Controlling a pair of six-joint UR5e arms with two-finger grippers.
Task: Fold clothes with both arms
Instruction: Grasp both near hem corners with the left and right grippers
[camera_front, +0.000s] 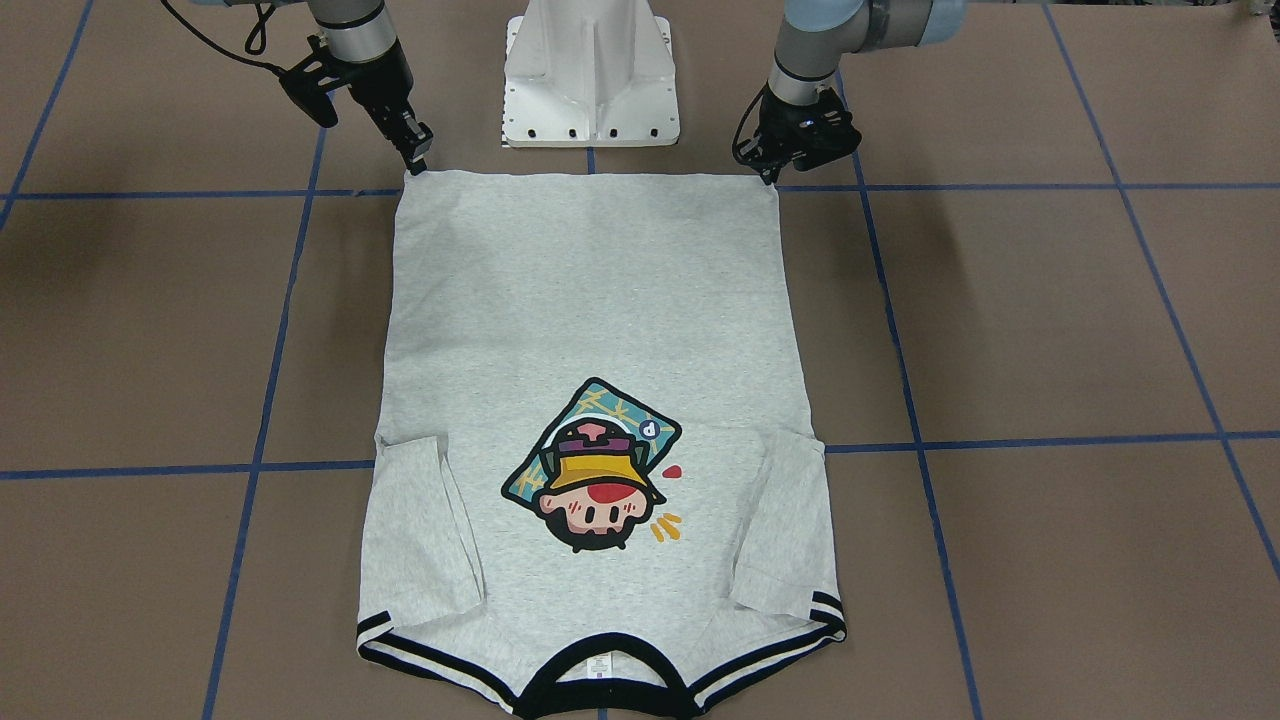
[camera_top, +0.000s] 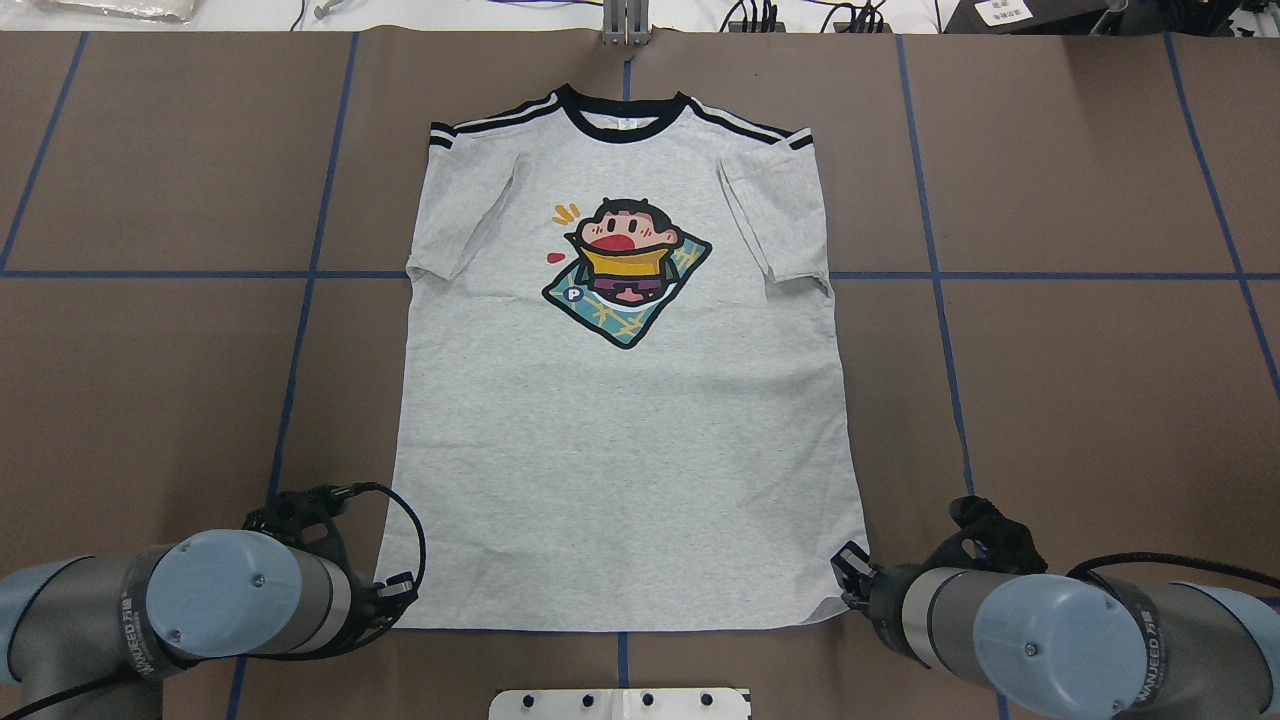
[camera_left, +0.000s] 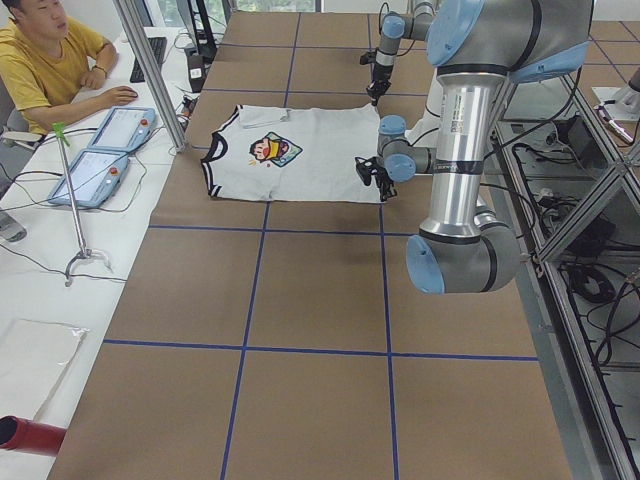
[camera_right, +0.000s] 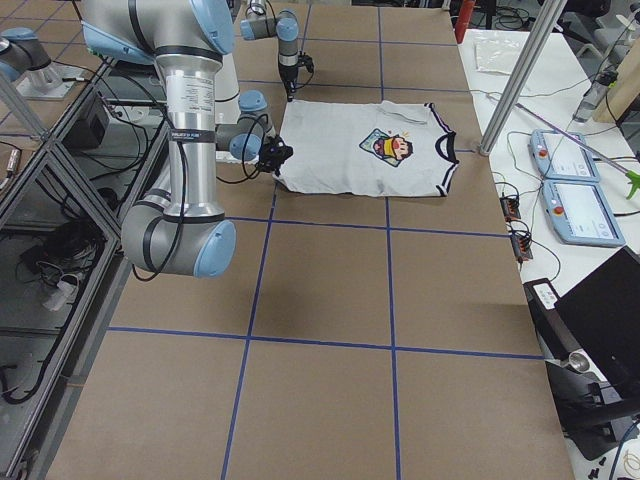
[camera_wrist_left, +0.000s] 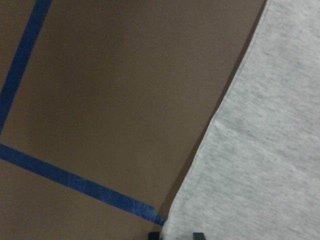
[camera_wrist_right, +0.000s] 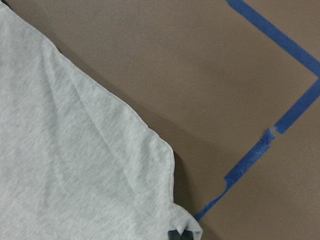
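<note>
Grey T-shirt (camera_top: 620, 420), judged soft and limp; to be taken at hem corners. Left tool (camera_wrist_left: 176, 234) parted; right tool (camera_wrist_right: 181, 234) clamped on hem.

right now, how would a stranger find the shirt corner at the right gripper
Start at the white pedestal. The grey T-shirt lies before it, hem nearest. The corner is the hem's end at the right gripper, puckered at its tip, unlike the flat one by the left gripper.
</note>
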